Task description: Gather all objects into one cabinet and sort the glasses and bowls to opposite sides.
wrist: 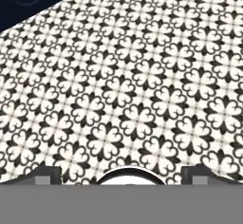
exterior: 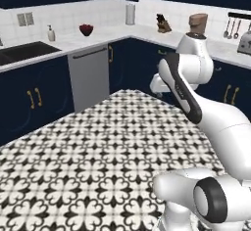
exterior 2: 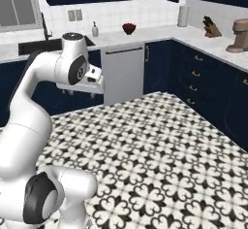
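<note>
gripper [wrist: 121, 175] wide open and empty over the patterned floor [wrist: 133, 85]; red-filled bowl [exterior: 86, 29] sits upper left on the worktop [exterior: 73, 41], so drive closer first

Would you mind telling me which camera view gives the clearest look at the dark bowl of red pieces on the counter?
The left base view shows the red-filled dark bowl best: it appears there, alone on the white counter right of the soap dispenser. The right base view shows the same bowl at about the same size. The hand view looks down at patterned floor.
</note>
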### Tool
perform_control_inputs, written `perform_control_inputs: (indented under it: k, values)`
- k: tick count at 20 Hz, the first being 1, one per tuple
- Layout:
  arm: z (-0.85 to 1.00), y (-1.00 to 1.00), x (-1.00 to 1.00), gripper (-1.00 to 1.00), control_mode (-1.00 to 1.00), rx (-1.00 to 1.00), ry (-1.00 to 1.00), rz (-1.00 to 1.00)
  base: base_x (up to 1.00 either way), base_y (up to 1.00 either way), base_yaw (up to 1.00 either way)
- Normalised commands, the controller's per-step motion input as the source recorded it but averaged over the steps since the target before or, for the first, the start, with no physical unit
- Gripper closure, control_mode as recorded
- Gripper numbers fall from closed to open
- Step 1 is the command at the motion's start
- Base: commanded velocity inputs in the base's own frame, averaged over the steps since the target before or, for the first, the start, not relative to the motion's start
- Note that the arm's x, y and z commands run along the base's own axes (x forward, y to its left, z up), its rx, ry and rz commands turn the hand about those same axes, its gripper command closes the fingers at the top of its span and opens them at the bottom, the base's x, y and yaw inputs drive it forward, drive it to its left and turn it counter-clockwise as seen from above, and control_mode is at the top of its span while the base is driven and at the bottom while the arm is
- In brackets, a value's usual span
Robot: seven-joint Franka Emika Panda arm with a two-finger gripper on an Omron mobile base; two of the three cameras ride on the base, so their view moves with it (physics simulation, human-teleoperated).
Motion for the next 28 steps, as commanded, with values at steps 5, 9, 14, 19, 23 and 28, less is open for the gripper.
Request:
perform_control_inputs:
  k: [5, 9, 14, 19, 23, 28]
  values:
    - [0.0, 0.0, 0.0, -1.0, 1.0, 0.0, 0.0, 0.0, 1.0, -0.47, 0.08]
    - [0.0, 0.0, 0.0, -1.0, 1.0, 0.0, 0.0, 0.0, 1.0, -0.35, 0.15]
    - [0.0, 0.0, 0.0, -1.0, 1.0, 0.0, 0.0, 0.0, 1.0, -0.46, 0.48]
    - [0.0, 0.0, 0.0, -1.0, 1.0, 0.0, 0.0, 0.0, 0.66, -0.24, 0.75]
    - [0.0, 0.0, 0.0, -1.0, 1.0, 0.0, 0.0, 0.0, 0.89, -0.43, 0.69]
    - [0.0, 0.0, 0.0, -1.0, 1.0, 0.0, 0.0, 0.0, 0.81, -0.73, 0.59]
